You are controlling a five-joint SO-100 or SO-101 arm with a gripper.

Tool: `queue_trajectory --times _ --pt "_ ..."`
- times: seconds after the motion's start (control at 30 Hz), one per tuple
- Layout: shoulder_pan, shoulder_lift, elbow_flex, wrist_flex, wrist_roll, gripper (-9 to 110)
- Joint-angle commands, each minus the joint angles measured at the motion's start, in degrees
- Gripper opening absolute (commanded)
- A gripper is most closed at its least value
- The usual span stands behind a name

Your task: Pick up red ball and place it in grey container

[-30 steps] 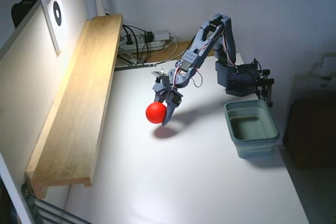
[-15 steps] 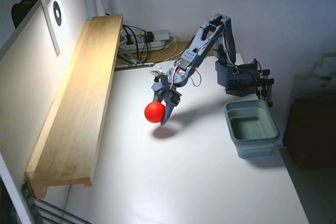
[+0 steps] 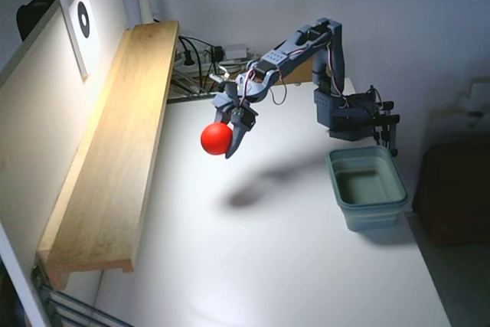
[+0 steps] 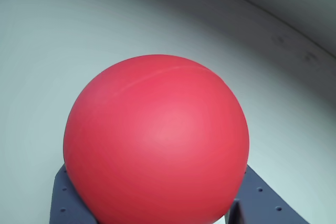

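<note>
The red ball (image 3: 217, 137) hangs well above the white table, held in my gripper (image 3: 224, 142), which is shut on it. In the wrist view the red ball (image 4: 156, 140) fills most of the picture, with grey fingers (image 4: 68, 203) showing under it. The grey container (image 3: 367, 188) stands empty on the table at the right of the fixed view, far to the right of and lower than the ball. The ball's shadow lies on the table between the two.
A long wooden shelf (image 3: 115, 143) runs along the left wall. Cables and a power strip (image 3: 214, 59) lie at the back. The dark robot base (image 3: 352, 116) is clamped just behind the container. The table's right edge runs close by the container.
The arm has lifted the ball higher and a little to the left. Its shadow on the table has grown fainter and wider. The container has not moved.
</note>
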Motion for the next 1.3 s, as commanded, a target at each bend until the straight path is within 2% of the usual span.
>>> queue_trajectory --times 0.0,0.53,1.27 --pt "-0.33 3.72 -4.93 2.75 0.18 23" --pt "-1.07 3.7 -5.21 3.01 0.18 23" --pt "-23.31 3.7 -5.21 3.01 0.18 23"
